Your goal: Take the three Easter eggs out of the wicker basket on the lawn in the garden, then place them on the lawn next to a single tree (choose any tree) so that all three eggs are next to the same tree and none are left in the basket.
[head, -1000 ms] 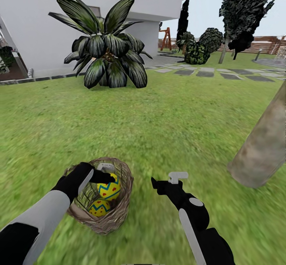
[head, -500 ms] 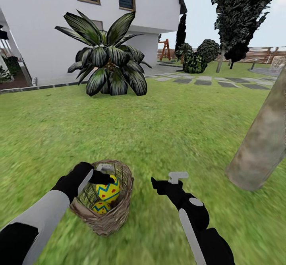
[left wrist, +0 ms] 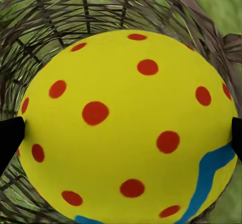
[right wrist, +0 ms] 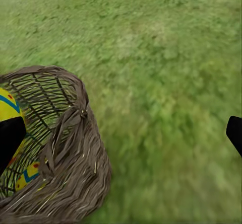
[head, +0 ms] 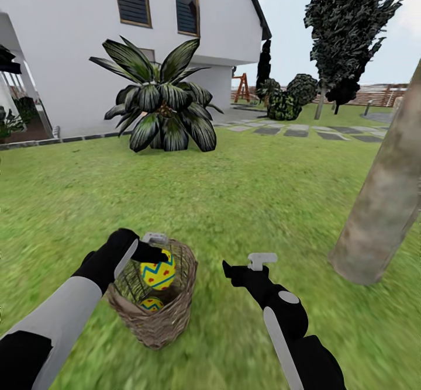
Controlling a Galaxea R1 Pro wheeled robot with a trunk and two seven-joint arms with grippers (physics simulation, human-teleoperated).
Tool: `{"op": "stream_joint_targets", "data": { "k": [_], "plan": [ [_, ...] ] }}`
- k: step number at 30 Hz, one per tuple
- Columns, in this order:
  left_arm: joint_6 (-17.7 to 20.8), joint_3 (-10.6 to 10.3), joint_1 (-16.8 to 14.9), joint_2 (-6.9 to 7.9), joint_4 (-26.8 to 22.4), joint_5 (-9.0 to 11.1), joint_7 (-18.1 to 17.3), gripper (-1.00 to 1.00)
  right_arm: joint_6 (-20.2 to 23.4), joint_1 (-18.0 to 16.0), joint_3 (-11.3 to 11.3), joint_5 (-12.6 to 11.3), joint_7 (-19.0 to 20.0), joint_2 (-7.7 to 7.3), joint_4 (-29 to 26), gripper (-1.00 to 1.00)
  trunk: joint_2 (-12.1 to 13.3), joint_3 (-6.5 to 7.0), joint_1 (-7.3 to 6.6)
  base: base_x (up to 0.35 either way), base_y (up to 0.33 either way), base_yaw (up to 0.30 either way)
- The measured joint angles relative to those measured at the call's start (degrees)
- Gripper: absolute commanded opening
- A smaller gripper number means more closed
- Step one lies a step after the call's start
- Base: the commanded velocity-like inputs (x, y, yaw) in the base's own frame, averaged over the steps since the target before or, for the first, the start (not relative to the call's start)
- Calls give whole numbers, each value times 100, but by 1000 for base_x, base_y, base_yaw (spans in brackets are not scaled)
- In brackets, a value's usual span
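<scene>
Left gripper (head: 153, 248) clamped on one Easter egg (head: 158, 273), black fingers (left wrist: 10, 138) pressing it from both sides, dotted yellow shell huge in the left wrist view. Held at the mouth of the wicker basket (head: 169, 320), level with the rim. Lower down inside, a second egg (head: 151, 304) resting at the bottom of the weave; no telling where the third sits. Basket standing upright on the lawn (head: 245, 197), close in front, between the two arms.

Right gripper (head: 252, 264) hanging just beside the basket, fingers (right wrist: 234, 133) spread wide apart, grass between them, nothing held. Basket wall and a sliver of yellow egg at the edge of the right wrist view.

Off to the right, the tree (head: 386, 203): thick grey-brown trunk leaning out of the grass, near the basket. Farther back, a dark-fronded palm (head: 161, 106) before the white house (head: 70, 45), paving slabs (head: 292, 131) and a black conifer (head: 348, 27) beyond.
</scene>
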Motion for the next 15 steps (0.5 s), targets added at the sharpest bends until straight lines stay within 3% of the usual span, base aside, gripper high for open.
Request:
{"op": "stream_joint_targets", "data": {
  "k": [3, 6, 8, 15],
  "plan": [
    [115, 1, 0, 8, -142, -1, 127, -100, 0, 2, 0, 0, 0, 0, 0, 100, 4, 67, -8, -118, 0, 0],
    [341, -3, 65, 116, -637, -4, 427, -100, 0, 1, 0, 0, 0, -1, 0, 100, 8, 133, -16, -118, 0, 0],
    [603, -6, 374, 158, -1419, 19, 574, -100, 0, 0, 0, 0, 0, 0, 0, 100, 11, 177, -21, -115, 0, 0],
    [629, -9, 1159, 210, -3358, 21, 680, -100, 0, 0, 0, 0, 0, 0, 0, 100, 20, 333, -39, -96, 0, 0]
  ]
}}
